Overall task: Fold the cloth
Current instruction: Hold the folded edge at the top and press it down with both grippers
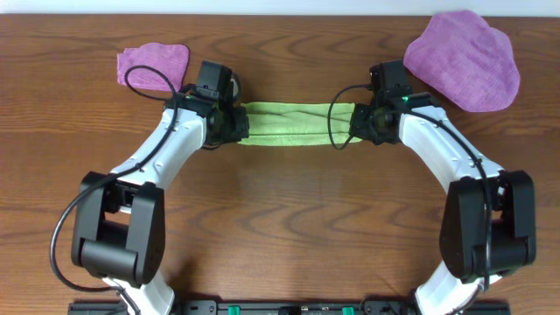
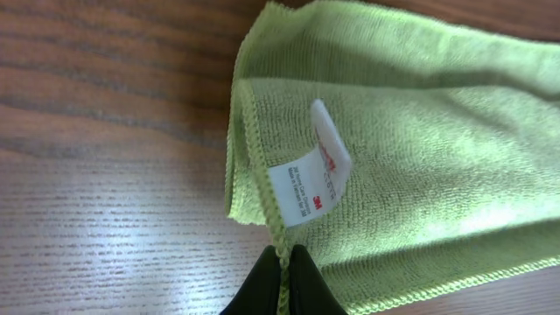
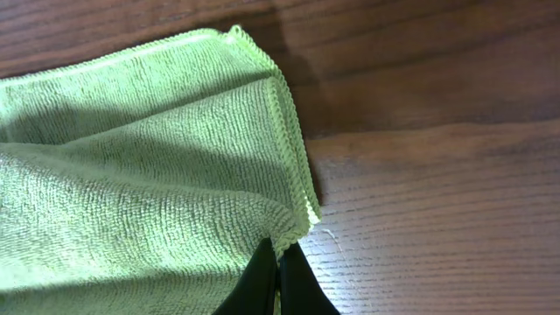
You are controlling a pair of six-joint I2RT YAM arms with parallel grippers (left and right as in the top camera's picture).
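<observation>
The lime-green cloth [image 1: 296,124] lies folded into a narrow strip across the back middle of the wooden table, stretched between my two grippers. My left gripper [image 1: 234,125] is shut on the stitched edge at the cloth's left end [image 2: 283,262]; the white tag [image 2: 313,175] shows just above the fingertips. My right gripper [image 1: 357,122] is shut on the cloth's right corner [image 3: 289,241]. In the right wrist view the cloth [image 3: 140,166] lies in folded layers on the wood.
A small folded purple cloth [image 1: 154,65] lies at the back left. A large purple cloth [image 1: 464,59] lies at the back right. Bare wooden table [image 1: 297,219] fills the front between the two arms.
</observation>
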